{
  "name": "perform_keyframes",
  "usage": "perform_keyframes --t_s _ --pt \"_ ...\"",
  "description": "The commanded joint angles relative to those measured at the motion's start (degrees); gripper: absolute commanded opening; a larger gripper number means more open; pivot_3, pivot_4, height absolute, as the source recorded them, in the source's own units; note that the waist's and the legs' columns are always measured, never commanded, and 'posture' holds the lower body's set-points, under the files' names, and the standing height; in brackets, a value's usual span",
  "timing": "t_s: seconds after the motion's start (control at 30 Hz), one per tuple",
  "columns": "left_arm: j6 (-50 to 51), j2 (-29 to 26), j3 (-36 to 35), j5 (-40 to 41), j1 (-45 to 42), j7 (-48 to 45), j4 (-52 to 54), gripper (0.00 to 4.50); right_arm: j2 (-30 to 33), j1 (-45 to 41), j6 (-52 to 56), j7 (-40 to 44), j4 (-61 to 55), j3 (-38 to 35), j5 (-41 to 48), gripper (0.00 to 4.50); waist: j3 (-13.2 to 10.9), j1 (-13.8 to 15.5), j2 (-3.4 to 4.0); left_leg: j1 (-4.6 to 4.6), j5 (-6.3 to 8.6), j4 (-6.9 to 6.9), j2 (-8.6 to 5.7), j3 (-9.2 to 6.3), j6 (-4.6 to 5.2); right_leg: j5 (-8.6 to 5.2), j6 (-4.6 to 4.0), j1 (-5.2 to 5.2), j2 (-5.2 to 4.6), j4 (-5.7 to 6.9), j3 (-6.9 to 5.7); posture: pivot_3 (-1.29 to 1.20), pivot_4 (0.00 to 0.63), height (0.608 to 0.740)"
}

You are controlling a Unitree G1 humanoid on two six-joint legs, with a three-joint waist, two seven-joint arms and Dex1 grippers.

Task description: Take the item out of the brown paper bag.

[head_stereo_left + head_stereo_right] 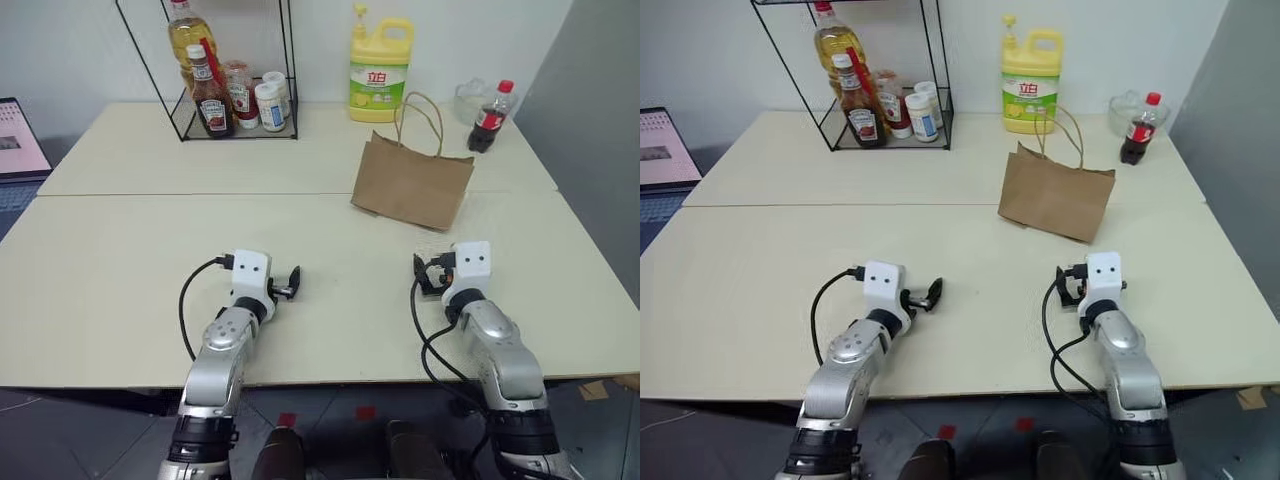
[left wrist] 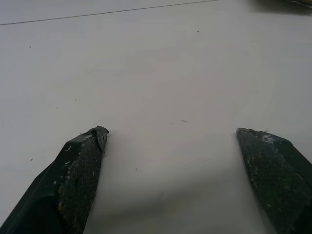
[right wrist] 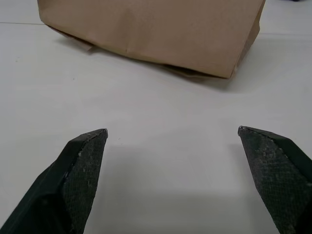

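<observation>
Legible text was sparse. The yellow detergent jug point(image 1: 381, 72) at the back of the table carried a green-and-white label with two red Chinese characters, read as 立白. The ketchup bottle point(image 1: 211, 98) in the wire rack point(image 1: 218, 70) bore a label too small to read. The cola bottle point(image 1: 491, 117) had a red label, lettering not resolved. The brown paper bag point(image 1: 411, 185) was unprinted.

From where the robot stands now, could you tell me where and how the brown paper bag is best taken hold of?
Probably by its twisted loop handles, from above. The brown paper bag stands upright, its broad flat face toward the robot, and the handles rise clear of the rim. The open right gripper is nearest, with bare table between.
</observation>
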State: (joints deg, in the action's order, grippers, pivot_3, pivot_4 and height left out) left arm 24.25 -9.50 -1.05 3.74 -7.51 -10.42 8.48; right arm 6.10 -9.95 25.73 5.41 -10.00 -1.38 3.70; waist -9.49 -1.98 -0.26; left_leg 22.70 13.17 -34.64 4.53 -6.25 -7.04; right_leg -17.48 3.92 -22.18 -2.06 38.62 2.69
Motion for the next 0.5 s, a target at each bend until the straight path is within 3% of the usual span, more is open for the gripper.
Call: perform_keyframes --t_s 0.03,0.2,0.5 --pt "0.4 -1.7 1.1 -2.0 1.8 0.2 1.7 4.49 -0.8 0.4 -0.6 -0.8 -3.7 0.3 0.1 4.50 0.0 0.1 0.00 0.00 0.00 0.00 0.00 0.00 0.00 0.00 0.00 0.00 0.00 0.00 0.00 0.00 0.150 0.740" --pt "-0.5 -2.4 -0.5 -0.4 0.4 -0.8 -0.3 4.49 -0.4 -0.8 -1.3 -0.1 -1.3 1.5 -0.8 4.50 0.0 0.1 0.00 -0.01 0.00 -0.01 0.00 0.00 0.00 0.00 0.00 0.01 0.00 0.01 0.00 0.00 0.150 0.740" --pt "1.8 -5.7 -1.1 4.6 -6.5 -8.4 0.3 4.49 6.9 -8.4 -0.3 2.7 0.7 -3.9 1.1 4.50 0.0 0.1 -0.01 0.04 0.00 -0.04 -0.01 0.00 0.00 0.01 0.01 0.00 0.00 0.02 -0.01 0.00 0.150 0.740"
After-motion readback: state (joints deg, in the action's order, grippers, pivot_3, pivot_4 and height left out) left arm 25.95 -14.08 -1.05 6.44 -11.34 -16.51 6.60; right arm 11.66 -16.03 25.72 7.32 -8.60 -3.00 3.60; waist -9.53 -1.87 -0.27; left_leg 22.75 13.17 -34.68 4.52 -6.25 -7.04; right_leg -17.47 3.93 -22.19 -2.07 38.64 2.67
